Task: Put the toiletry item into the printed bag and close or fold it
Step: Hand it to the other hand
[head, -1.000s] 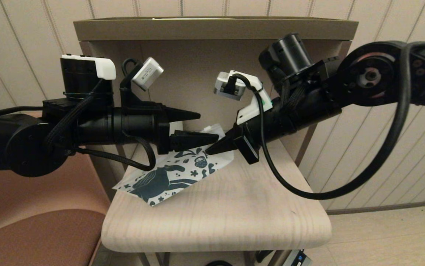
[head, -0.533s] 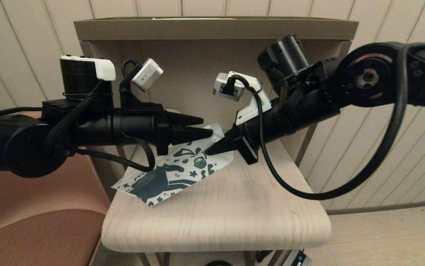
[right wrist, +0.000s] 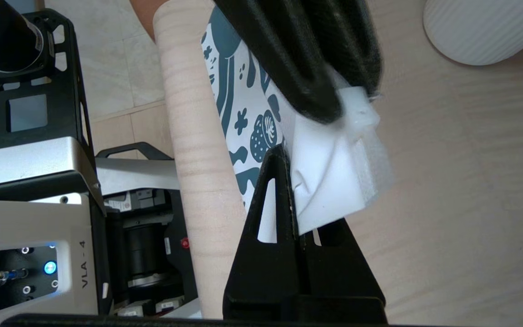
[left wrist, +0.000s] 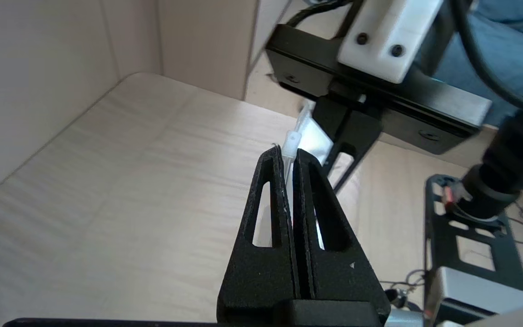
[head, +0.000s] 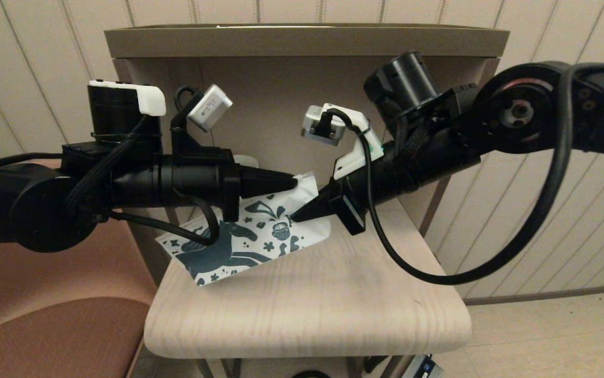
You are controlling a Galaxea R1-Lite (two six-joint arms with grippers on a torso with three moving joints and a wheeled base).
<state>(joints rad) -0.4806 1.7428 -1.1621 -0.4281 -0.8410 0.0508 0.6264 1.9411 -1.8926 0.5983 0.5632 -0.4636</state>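
Left gripper [head: 292,182] has its jaws pressed tight together on the top corner of the printed bag [head: 260,231], right by the white zip slider [left wrist: 291,143] that pokes out past the black tips. Right gripper [head: 295,215] is clamped too, jaws together on the bag's white edge [right wrist: 329,190] just beside the left one, the two sets of tips close but apart. Between them the printed bag hangs lifted at its upper end, tilted, its lower corner reaching down over the near left edge of the bench [head: 307,310]. The teal horse and cup print faces up. A white ribbed mug [right wrist: 484,27] stands on the bench behind the bag. The toiletry item is not in sight; whether it's inside the bag, can't tell.
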